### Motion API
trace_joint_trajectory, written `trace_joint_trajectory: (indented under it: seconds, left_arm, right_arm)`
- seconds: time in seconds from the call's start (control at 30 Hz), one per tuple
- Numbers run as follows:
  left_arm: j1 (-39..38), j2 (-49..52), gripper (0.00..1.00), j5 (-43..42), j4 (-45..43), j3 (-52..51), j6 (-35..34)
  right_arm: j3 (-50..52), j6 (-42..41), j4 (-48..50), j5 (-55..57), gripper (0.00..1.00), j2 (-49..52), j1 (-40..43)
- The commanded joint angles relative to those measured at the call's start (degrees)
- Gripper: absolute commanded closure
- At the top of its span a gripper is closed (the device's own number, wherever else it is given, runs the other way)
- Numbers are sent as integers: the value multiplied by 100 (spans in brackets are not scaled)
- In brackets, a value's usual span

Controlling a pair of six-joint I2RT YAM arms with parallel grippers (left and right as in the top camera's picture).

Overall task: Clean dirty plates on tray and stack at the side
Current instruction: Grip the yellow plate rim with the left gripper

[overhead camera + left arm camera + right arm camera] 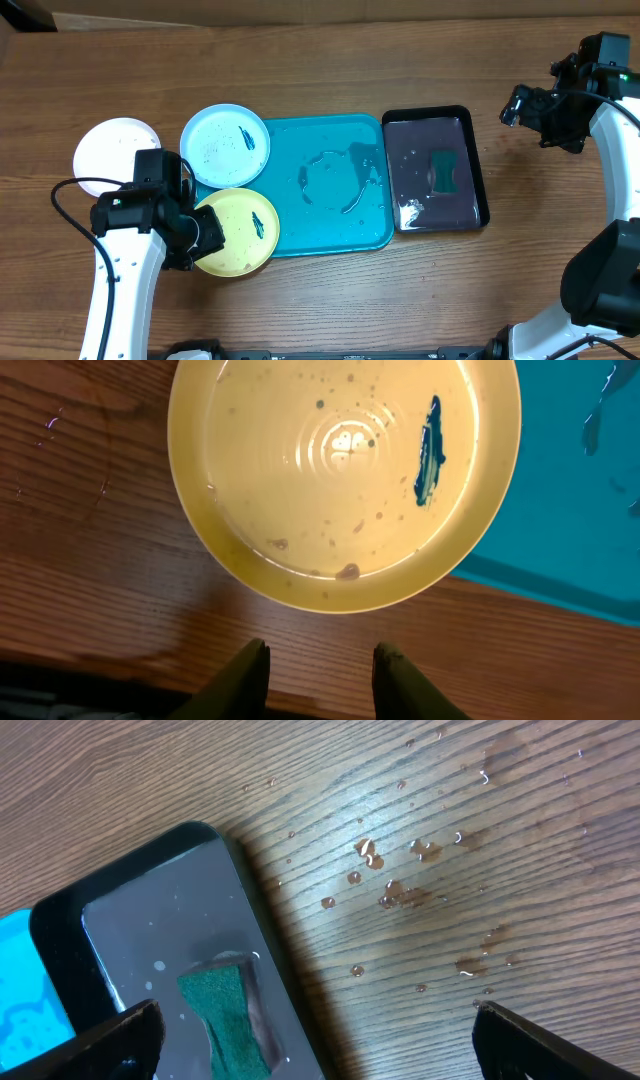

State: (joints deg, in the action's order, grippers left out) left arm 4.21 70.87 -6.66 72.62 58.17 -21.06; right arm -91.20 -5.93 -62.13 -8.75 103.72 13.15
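The teal tray (pixel 340 225) lies mid-table, wet. The pale yellow plate (pixel 235 240), with a dark-blue smear (pixel 428 450), overlaps the tray's front left corner. The light blue plate (pixel 215 150), also smeared, overlaps its back left corner. The white plate (pixel 110 148) sits on the table at the far left; no smear shows on it. My left gripper (pixel 198 238) is open and empty at the yellow plate's left rim; in the left wrist view its fingertips (pixel 320 660) hover over wood just short of the plate (pixel 300 470). My right gripper (pixel 518 105) is wide open and empty, right of the black tray.
A narrow black tray (pixel 478 170) right of the teal one holds water and a green sponge (pixel 444 172); the sponge also shows in the right wrist view (pixel 225 1020). Water drops (pixel 400 890) lie on the wood beside it. The left arm's cable (pixel 62 205) loops at the left.
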Motion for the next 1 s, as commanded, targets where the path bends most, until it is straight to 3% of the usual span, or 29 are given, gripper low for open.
trace_joint_trajectory:
  seconds: [0.0,0.1,0.27,0.47,0.83,0.87,0.93,0.97]
  left_arm:
    - [26,85,64,-94,-116,-72,-87]
    - [26,111,57,-184,-155,-72,-85]
    - [24,111,58,-807,-122,-72,-87]
    - [26,111,56,-767,-155,-72,-127]
    - [26,114,53,-260,-538,-81,-129]
    - [26,114,52,37,-538,-83,-129]
    - [28,114,39,699,-535,-81,-157]
    - [28,114,39,925,-529,-83,-227]
  right_arm:
    - [-31,0,28,-11,0,-11,22]
    - [-31,0,26,-11,0,-11,22]
    - [-31,0,28,-11,0,-11,22]
    - [-31,0,28,-11,0,-11,22]
    - [-31,-2,28,-11,0,-11,22]
    - [-31,-2,28,-11,0,-11,22]
    - [-31,-2,28,-11,0,-11,22]
    - [-31,0,26,-11,0,-11,22]
